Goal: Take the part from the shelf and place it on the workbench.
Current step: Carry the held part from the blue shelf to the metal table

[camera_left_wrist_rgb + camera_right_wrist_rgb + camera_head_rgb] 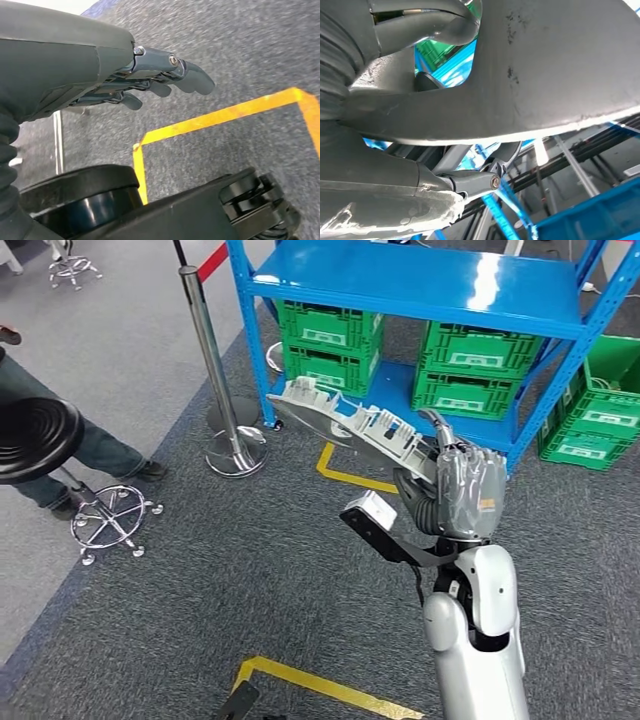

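Note:
My right hand [460, 490] grips one end of a long grey plastic part [343, 425] and holds it in the air in front of the blue shelf [423, 285]. The part reaches out to the left of the hand, above the carpet. In the right wrist view the part's smooth grey underside [546, 75] lies across the hand [395, 185], with fingers curled around it. My left hand [151, 80] hangs over the grey carpet, fingers straight and close together, holding nothing.
Green crates [328, 340] sit on the shelf's lower level and more stand on the floor at the right [596, 415]. A chrome barrier post [219, 390] stands left of the shelf. A person's legs [75, 445] and a black stool [34, 435] are at far left. Yellow tape lines [317, 685] mark the carpet.

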Robot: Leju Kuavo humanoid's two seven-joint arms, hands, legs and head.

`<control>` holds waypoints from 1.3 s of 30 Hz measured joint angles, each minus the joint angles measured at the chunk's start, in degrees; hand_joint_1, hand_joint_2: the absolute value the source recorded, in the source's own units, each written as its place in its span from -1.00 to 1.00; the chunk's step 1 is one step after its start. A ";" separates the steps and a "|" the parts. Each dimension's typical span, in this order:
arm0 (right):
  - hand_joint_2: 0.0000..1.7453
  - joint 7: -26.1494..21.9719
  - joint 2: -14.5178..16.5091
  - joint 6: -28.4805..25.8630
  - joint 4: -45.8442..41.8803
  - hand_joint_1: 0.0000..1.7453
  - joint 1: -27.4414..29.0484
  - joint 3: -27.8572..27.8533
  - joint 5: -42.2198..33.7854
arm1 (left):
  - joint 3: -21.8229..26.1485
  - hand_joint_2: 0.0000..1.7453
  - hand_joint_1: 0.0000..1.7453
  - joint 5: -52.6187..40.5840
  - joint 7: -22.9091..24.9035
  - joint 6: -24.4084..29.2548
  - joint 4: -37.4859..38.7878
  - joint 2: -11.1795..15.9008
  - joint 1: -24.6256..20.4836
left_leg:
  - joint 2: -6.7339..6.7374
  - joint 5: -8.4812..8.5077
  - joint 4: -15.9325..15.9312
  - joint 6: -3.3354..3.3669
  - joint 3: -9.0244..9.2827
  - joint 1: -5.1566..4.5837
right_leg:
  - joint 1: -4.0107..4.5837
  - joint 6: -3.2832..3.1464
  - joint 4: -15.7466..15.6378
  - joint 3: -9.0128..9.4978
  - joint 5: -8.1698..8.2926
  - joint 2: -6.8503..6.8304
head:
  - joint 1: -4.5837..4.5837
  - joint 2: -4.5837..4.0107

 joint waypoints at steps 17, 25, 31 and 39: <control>1.00 0.02 -0.33 0.20 0.69 1.00 -0.80 0.06 0.03 | 0.00 1.00 -1.00 0.00 0.42 -0.76 0.02 0.04 -0.39 | -4.76 4.83 -12.82 3.40 5.56 -0.70 | -0.07 1.89 6.28 -3.17 -1.39 5.56 | 0.34 0.00; 1.00 0.16 -0.37 0.35 1.49 1.00 -1.04 0.10 -0.01 | -0.02 1.00 -1.00 0.00 0.60 -0.77 0.07 0.19 -0.29 | -2.62 2.28 -6.95 0.88 1.32 -0.48 | -0.33 0.36 0.68 -0.32 -0.49 4.58 | -0.32 0.00; 1.00 0.18 -0.39 0.38 1.97 1.00 -0.98 0.09 -0.03 | -0.02 1.00 -1.00 0.00 0.60 -0.77 0.07 0.28 -0.26 | 0.32 2.26 -1.38 0.73 -1.09 -0.15 | 0.02 0.00 0.72 0.14 -1.03 -0.11 | -0.51 0.00; 1.00 0.16 -0.41 0.54 2.13 1.00 -1.30 0.22 -0.12 | -0.02 1.00 -1.00 0.01 0.90 -0.77 0.09 0.43 -0.49 | 1.85 5.21 -12.57 3.39 4.35 -1.12 | 0.54 1.82 2.20 0.15 -3.37 -1.95 | -0.26 0.00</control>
